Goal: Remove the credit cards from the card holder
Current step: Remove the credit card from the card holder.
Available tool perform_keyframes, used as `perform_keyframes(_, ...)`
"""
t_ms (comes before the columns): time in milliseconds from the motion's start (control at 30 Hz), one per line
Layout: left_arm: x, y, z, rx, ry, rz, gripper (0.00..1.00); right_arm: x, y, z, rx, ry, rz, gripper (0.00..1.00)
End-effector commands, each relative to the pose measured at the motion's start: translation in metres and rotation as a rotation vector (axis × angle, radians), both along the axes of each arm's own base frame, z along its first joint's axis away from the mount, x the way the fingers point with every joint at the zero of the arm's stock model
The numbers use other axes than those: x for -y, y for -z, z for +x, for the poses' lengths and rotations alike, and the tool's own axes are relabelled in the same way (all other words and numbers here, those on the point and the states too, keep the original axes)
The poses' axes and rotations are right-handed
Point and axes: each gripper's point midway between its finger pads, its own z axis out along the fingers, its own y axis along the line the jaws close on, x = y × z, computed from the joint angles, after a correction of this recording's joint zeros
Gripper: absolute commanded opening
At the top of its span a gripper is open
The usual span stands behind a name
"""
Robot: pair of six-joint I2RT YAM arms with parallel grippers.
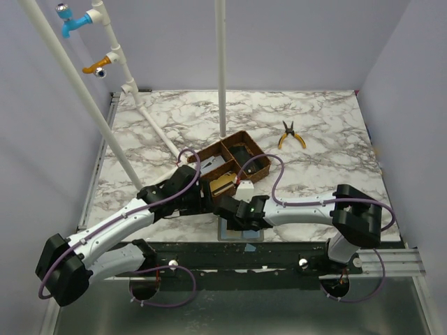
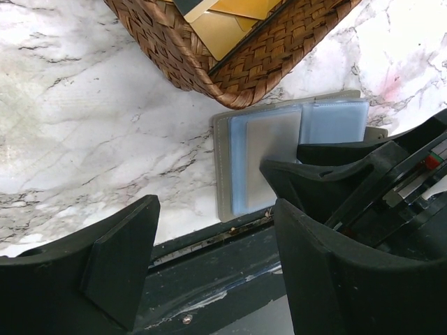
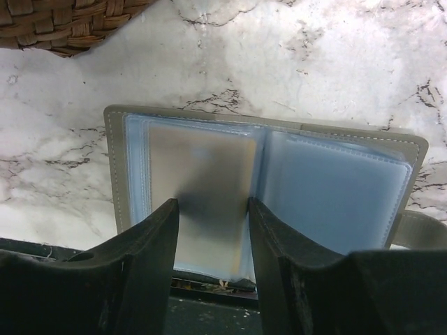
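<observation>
Right wrist view: looks straight down on the holder (image 3: 335, 195), spread open and flat on the marble table (image 3: 314, 56), right at the near edge and just beside the woven tray (image 3: 56, 24), apart from it. Shows pale blue clear sleeves on both halves inside a grey stitched rim. Finds one whitish card (image 3: 202, 157) tucked in one half's sleeve; cannot tell of more beneath. Catches the right pincer (image 3: 211, 209) poised over the lower part of that card, fingers (image 3: 150, 258) apart with nothing clamped between, but closing; cannot tell about contact of the tips with the plastic. Left wrist view: takes in the same holder from the side, one corner just beside the tray's rounded wall, with tan flat pieces (image 2: 216, 31) lying inside the tray. Shows the left pincer (image 2: 216, 209) spread wide and released, gripping nothing, hanging over the table's near edge beside the holder, with the right arm's black fingers over the holder just ahead. Top external view: sets both arms reaching inward to meet over the holder at the near middle of the table, tray just behind, white pipes (image 1: 222, 70) rising beyond the tray, yellow-handled pliers (image 1: 291, 135) well apart toward the far right.
</observation>
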Motion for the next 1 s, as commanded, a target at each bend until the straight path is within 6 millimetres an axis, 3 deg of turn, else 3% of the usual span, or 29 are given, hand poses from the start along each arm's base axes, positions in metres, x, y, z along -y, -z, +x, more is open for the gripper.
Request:
perform_keyframes(0,0.005,0.004,-0.003,-0.016,0.019,-0.019,0.69,0.006,0.009,-0.004,0.000,0.010,-0.013,0.45)
perform_keyframes(167,0.007,0.007,-0.004,-0.026,0.025,-0.024,0.69,0.010,0.012,-0.005,-0.004,0.023,-0.013,0.37)
perform_keyframes(333,0.008,0.013,-0.007,-0.042,0.028,-0.031,0.66,0.019,0.020,-0.009,-0.020,0.045,-0.011,0.21)
perform_keyframes(600,0.010,0.022,-0.012,-0.069,0.037,-0.043,0.57,0.033,0.032,-0.016,-0.062,0.081,0.024,0.08)
perform_keyframes(800,0.014,0.027,-0.013,-0.083,0.045,-0.054,0.45,0.034,0.034,-0.016,-0.079,0.092,0.109,0.02)
perform_keyframes(967,0.020,0.030,-0.016,-0.096,0.064,-0.066,0.24,0.034,0.034,-0.017,-0.091,0.088,0.212,0.01)
